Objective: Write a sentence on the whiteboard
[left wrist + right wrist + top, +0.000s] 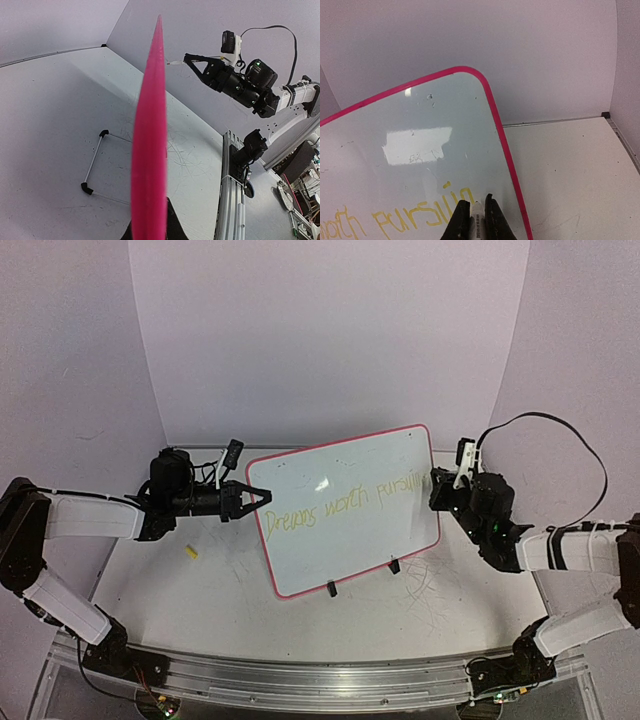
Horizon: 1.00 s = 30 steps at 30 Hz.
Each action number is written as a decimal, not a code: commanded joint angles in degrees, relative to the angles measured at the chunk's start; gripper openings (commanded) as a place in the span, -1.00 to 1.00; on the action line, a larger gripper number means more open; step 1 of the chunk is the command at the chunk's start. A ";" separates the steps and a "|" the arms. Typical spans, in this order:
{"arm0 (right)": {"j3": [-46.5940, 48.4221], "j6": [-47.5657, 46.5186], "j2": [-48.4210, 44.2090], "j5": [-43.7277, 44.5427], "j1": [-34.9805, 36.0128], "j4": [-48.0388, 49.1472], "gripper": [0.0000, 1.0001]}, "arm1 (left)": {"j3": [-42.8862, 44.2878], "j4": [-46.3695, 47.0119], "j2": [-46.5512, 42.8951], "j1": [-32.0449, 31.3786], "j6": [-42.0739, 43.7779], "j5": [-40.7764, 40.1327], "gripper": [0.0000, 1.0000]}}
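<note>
The whiteboard [350, 552] stands tilted on its black legs mid-table, pink rim all round. The sentence [340, 508] runs across it in yellow, reading "Dreams worth pursuin". My left gripper [256, 497] is shut on the board's left edge; in the left wrist view the rim [150, 140] runs edge-on between my black fingers [172, 220]. My right gripper [438, 486] is at the line's right end, shut on a white marker [478, 222]. The marker's tip touches the board [420, 115] just after the last yellow letters [457, 197].
A small yellow cap [190, 552] lies on the table left of the board. The board's stand legs [332, 589] sit toward the near side, and the wire stand [92, 167] shows behind it. A black cable [560, 430] loops above the right arm. Grey scribbles mark the tabletop [430, 590].
</note>
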 commanded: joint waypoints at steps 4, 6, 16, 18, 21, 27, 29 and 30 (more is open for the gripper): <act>2.30 1.09 1.14 -1.60 -2.32 1.60 -1.00 | 0.10 -4.53 -0.39 0.89 6.16 -4.22 -1.00; 3.11 0.88 2.57 -1.91 -2.58 2.20 -1.00 | -0.03 -4.50 -0.62 0.89 6.15 -4.27 -1.00; 3.80 0.17 3.98 -1.49 -3.07 4.22 -1.00 | -0.03 -4.47 -0.30 0.89 6.39 -3.42 -1.00; 4.16 0.00 4.32 -1.61 -3.04 4.23 -1.00 | 0.00 -4.49 -0.29 0.87 6.62 -3.13 -1.00; 4.72 -0.16 4.65 -2.13 -3.07 4.31 -1.00 | 0.05 -4.50 -0.32 0.89 6.68 -2.99 -1.00; 4.75 -0.29 4.56 -3.93 -3.05 4.30 -1.00 | 0.12 -4.49 -0.24 0.87 6.68 -3.07 -1.00; 4.55 -0.27 4.26 -4.62 -3.01 4.24 -1.00 | 0.12 -4.49 -0.25 0.89 6.68 -3.07 -1.00; 4.45 -0.22 4.09 -4.91 -3.02 4.13 -1.00 | 0.11 -4.50 -0.22 0.89 6.68 -3.08 -1.00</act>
